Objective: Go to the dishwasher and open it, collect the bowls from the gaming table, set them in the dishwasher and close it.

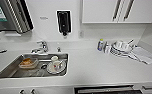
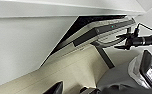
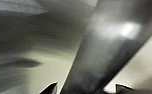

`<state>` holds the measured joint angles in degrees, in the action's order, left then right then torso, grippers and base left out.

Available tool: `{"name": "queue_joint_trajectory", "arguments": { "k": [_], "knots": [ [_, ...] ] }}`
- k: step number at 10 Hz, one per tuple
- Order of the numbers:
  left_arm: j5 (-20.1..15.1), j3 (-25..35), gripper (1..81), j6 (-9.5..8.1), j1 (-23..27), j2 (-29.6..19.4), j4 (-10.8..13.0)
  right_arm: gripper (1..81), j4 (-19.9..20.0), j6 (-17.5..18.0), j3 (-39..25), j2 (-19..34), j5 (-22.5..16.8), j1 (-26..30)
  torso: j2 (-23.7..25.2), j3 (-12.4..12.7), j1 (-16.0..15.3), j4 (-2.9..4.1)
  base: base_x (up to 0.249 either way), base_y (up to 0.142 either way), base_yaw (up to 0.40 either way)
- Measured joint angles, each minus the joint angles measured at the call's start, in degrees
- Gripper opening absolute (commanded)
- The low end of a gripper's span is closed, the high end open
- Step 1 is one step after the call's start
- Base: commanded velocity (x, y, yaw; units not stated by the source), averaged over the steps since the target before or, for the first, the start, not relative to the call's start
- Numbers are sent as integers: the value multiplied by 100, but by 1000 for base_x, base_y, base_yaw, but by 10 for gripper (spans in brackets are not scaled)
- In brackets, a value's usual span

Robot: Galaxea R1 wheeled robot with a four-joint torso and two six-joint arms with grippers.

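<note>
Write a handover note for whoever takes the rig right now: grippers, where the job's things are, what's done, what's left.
Right gripper: at the dishwasher's bar handle; grip cannot be judged.
Left gripper: low in front of the door, nothing seen in it.
Dishwasher: under the white counter, right of the sink; door ajar, dark gap at its top.
Done: robot is at the dishwasher, opening begun.
Left: open fully, fetch the bowls from the gaming table, load, close.
</note>
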<state>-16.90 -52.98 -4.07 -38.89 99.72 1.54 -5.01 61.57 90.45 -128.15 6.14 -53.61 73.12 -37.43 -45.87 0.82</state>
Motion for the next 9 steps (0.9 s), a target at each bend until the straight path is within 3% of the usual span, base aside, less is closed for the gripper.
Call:
{"name": "queue_joint_trajectory", "arguments": {
  "k": [5,7,9],
  "knots": [
    [23,-44,811,-2,-77,91,9,811,-9,2,100,-118,110,9,-2,0,-2,0,-38,0,0],
    [6,-46,811,0,-79,61,13,811,-6,35,127,-145,-37,-90,2,2,2,0,-73,0,0],
    [11,-46,811,0,-88,77,13,811,-24,28,139,-160,-480,-223,2,2,2,0,-73,0,0]
  ]
}}
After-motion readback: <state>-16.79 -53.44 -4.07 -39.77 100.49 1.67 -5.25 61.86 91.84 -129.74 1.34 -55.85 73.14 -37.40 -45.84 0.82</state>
